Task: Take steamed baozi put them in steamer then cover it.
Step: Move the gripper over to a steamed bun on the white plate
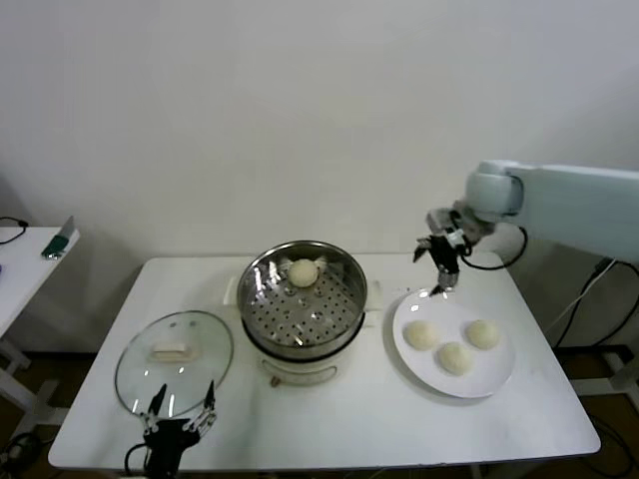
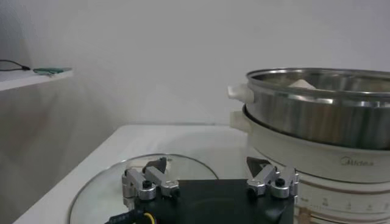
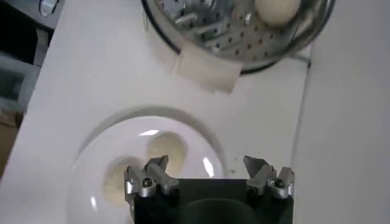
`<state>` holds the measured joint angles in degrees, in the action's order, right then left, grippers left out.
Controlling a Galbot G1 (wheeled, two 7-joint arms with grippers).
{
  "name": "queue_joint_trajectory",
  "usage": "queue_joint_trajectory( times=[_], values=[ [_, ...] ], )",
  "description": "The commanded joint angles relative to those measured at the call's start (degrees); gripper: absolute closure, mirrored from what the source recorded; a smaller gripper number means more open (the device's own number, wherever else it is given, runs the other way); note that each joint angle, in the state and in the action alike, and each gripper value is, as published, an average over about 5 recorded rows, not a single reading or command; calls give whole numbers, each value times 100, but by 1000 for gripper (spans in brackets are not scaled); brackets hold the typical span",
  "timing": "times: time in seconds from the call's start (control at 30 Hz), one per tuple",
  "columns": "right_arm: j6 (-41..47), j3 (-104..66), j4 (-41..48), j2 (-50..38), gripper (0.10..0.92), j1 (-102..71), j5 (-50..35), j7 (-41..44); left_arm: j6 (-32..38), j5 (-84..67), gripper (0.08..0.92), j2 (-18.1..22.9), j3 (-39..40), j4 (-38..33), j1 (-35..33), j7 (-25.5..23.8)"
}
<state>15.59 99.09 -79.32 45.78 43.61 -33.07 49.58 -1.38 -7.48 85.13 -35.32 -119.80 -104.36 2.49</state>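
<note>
One cream-white baozi point(image 1: 304, 271) lies in the shiny steel steamer point(image 1: 262, 304) at the table's middle; it also shows in the right wrist view point(image 3: 277, 9). Three more baozi point(image 1: 454, 356) lie on a flat white plate point(image 1: 496, 381) to the right. My right gripper point(image 1: 442, 276) is open and empty, hovering above the plate's far edge. The glass cover point(image 1: 190, 371) with its cream handle point(image 1: 170, 351) lies flat at the left. My left gripper point(image 1: 181, 408) is open and empty at the cover's near edge.
The steamer sits on a white cooker base point(image 2: 317, 167) with side handles point(image 2: 240, 93). A second white table point(image 1: 25, 254) with a small green object stands at the far left. A black cable hangs off the table's back right.
</note>
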Motion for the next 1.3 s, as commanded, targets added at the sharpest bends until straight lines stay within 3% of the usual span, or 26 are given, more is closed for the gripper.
queue_joint_trajectory(
  times=[0.03, 0.73, 1.3],
  values=[
    [893, -571, -196, -639, 203, -1159, 187, -288, 5, 19, 177, 12, 1, -1, -24, -3],
    [920, -1885, 941, 124, 214, -2697, 873, -497, 61, 79, 177, 65, 8, 36, -78, 10],
    [935, -2096, 1051, 219, 417, -2727, 915, -501, 88, 134, 177, 67, 40, 46, -66, 12]
  ],
)
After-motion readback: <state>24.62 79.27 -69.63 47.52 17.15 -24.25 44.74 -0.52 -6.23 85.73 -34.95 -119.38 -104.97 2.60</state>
